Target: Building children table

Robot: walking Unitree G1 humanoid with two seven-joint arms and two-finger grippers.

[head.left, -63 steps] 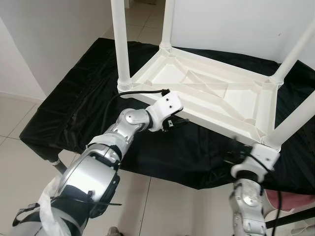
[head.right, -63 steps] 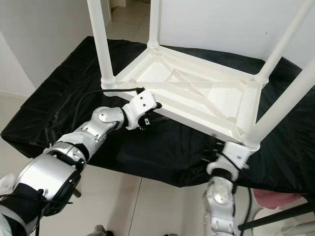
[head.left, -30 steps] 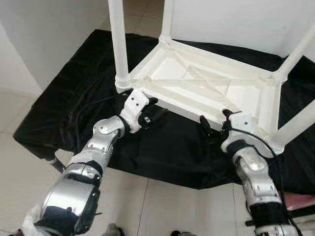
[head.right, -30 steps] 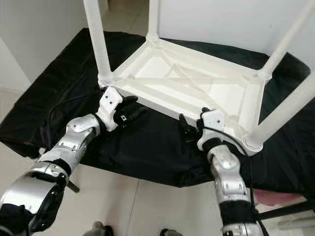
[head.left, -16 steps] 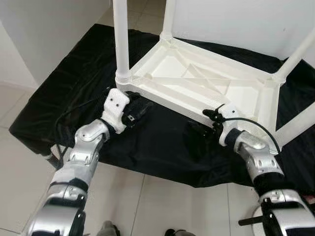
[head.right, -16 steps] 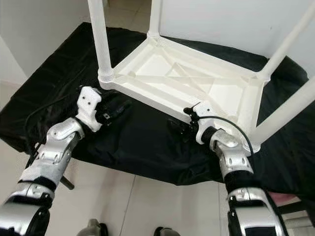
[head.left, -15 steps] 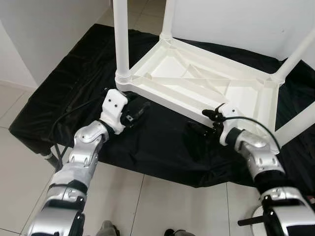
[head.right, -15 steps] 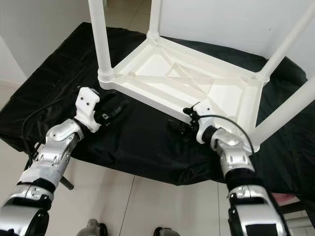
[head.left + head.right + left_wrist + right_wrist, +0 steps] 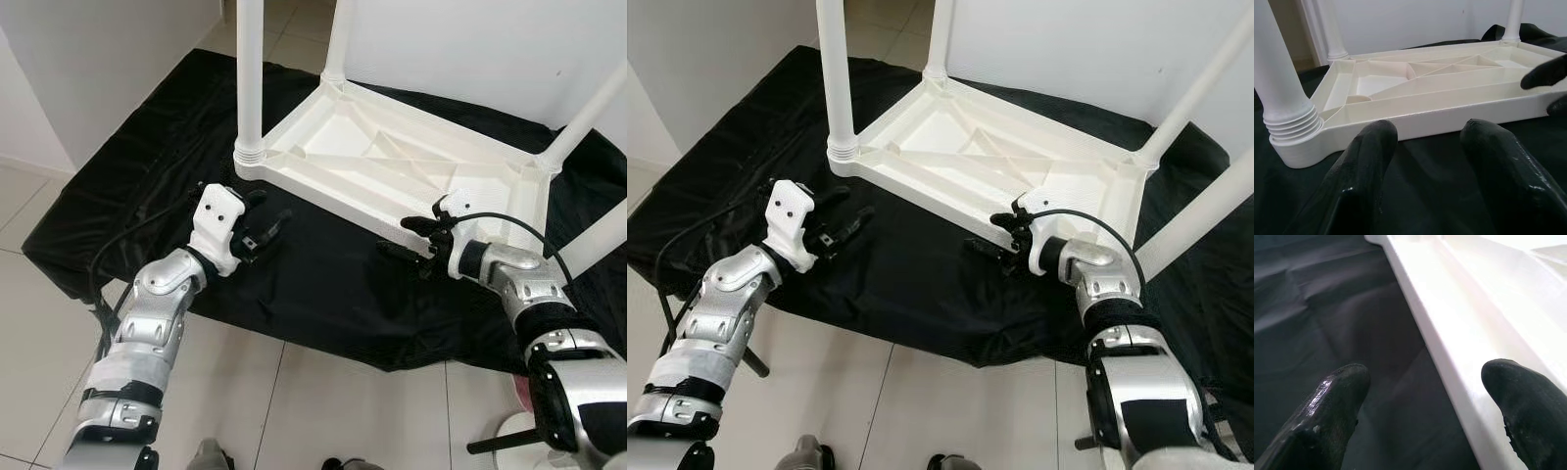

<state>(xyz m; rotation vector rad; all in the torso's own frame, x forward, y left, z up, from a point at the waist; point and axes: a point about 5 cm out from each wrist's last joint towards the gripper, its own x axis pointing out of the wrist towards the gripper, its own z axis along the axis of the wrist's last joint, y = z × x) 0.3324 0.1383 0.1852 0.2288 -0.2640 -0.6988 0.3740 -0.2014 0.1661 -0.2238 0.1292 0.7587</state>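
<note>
nearest you, both silver arms reach forward over the black crinkled cloth that drapes the low work surface. your left gripper hangs above the cloth just short of the near-left corner of the upside-down white plastic children's table, its two black fingers spread apart and holding nothing; in the left wrist view the threaded collar of the near-left white round leg sits just beyond them. your right gripper is at the near long edge of the same table, fingers spread wide, one fingertip over the white rim and the other over the cloth, with nothing pinched between them.

the table lies tabletop-down on the cloth, so its underside faces up like a shallow tray: ribs split it into triangular and rectangular pockets, and every pocket you can see is bare white plastic. four legs stand up from the corners. beyond the cloth are a pale tiled floor and a white wall.
</note>
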